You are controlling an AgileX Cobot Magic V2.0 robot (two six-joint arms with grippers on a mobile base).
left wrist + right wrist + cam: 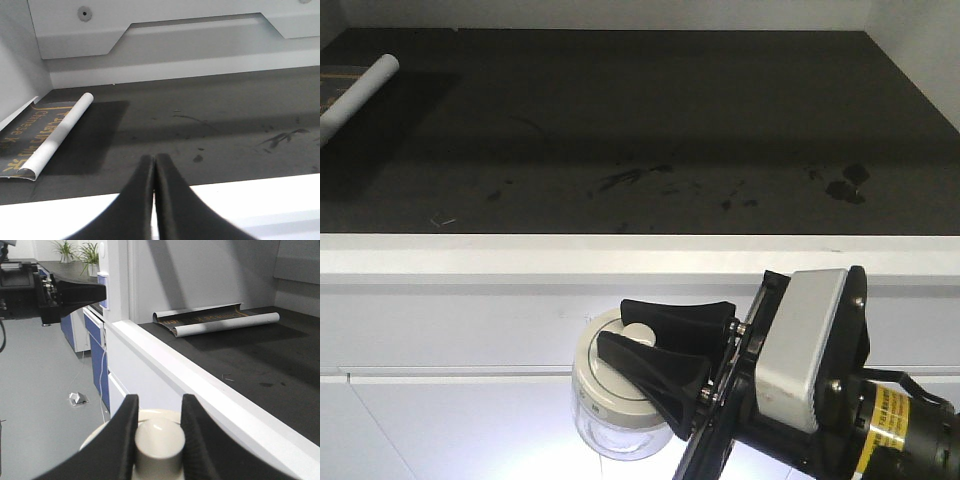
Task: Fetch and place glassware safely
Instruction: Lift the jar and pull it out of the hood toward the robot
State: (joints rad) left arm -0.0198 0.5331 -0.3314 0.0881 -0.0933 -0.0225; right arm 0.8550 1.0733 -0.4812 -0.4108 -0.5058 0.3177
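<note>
The glassware (607, 412) is a squat clear jar with a cream-white lid and a central knob (159, 442). It hangs in front of the white cabinet face, below the black countertop (640, 130). My right gripper (615, 322) (160, 400) is shut on the knob, one black finger on each side. The glass body is hidden in the right wrist view, where only the lid (150, 415) shows. My left gripper (153, 161) is shut on nothing, with its fingertips together over the counter's white front edge. The left gripper (80, 292) also shows in the right wrist view, at the upper left.
A long white roll (358, 95) (59, 136) (225, 325) lies on a dark printed sheet at the counter's back left. A white ledge (620, 258) runs along the counter's front. White walls enclose the bench at the back and sides. Grey floor (45, 390) lies below.
</note>
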